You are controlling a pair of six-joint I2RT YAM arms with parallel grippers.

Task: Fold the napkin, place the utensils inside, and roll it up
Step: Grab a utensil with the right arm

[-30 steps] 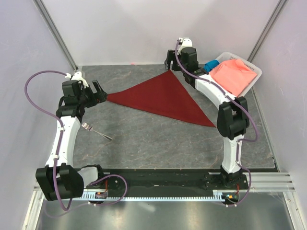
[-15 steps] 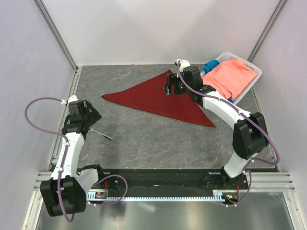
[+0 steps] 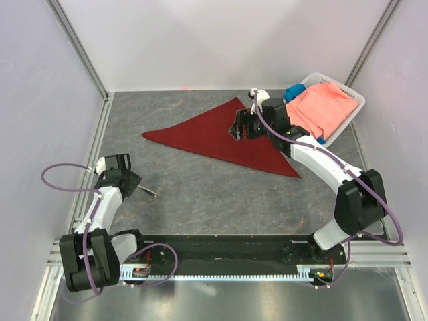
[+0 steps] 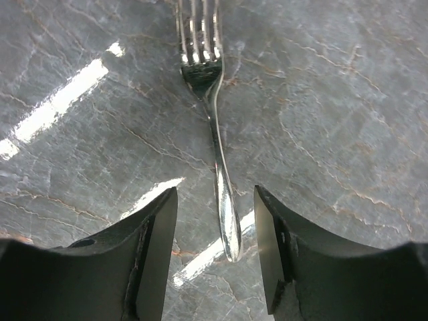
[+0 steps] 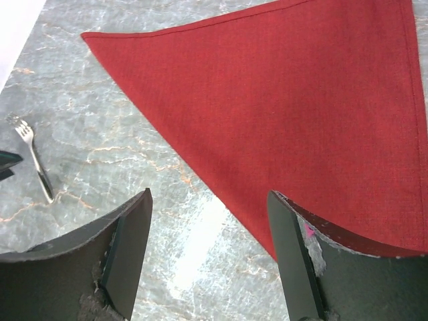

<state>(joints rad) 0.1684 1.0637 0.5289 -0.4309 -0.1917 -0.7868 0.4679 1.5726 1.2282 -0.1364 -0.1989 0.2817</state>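
Left gripper (image 4: 214, 214): jaws apart, gripping nothing. The fork (image 4: 215, 144) lies flat on the table (image 4: 348, 100), handle end between the fingers, tines pointing ahead. Right gripper (image 5: 208, 207): jaws likewise spread and empty, poised over the long edge of the napkin (image 5: 287, 100), which lies folded into a triangle, mostly ahead.
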